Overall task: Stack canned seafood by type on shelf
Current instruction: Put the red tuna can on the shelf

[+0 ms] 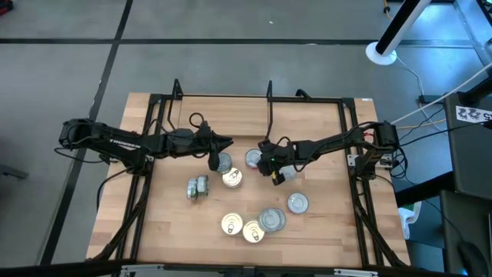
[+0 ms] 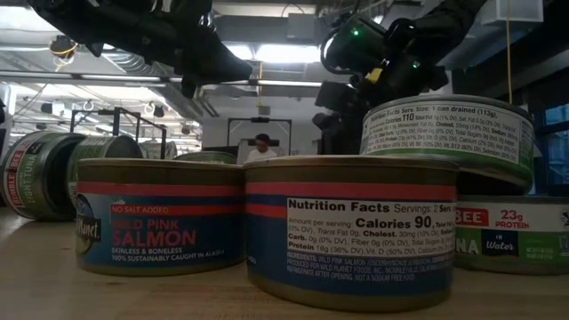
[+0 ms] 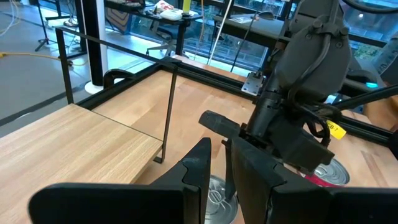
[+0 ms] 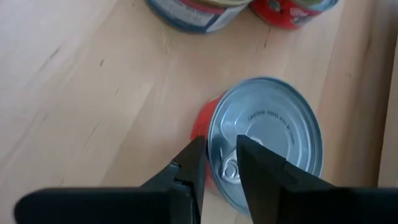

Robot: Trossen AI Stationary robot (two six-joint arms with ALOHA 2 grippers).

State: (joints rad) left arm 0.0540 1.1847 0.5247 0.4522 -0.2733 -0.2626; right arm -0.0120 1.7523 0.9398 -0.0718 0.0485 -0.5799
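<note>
Several canned seafood tins stand on the wooden table. The shelf [image 3: 81,140] is a light board with thin black uprights [image 3: 170,106] at the table's far side. My right gripper [image 4: 219,149] slants down over a silver-lidded, red-sided tin [image 4: 273,124] near the middle [image 1: 254,158], its fingers nearly together at the pull tab. My left gripper [image 3: 217,165] hangs nearly shut and holds nothing, well above the table. Two tins lie on their sides [image 1: 197,187] at the left. My right gripper has its two fingertips [image 4: 196,155] on either side of the pull tab [image 4: 229,169] on the red-sided tin's lid, near the lid's rim. The fingers slant down from the table's right side. The tin stands upright on the table. The fingers hide the touching spot itself.
More tins stand near the table's front: one [image 1: 297,202] at the right, a cluster [image 1: 271,219] [image 1: 231,224] [image 1: 253,231] and a gold-lidded one [image 1: 232,178]. In the low view a tin [image 2: 444,133] sits stacked on another [image 2: 511,231]. A person [image 2: 261,147] shows in the room behind.
</note>
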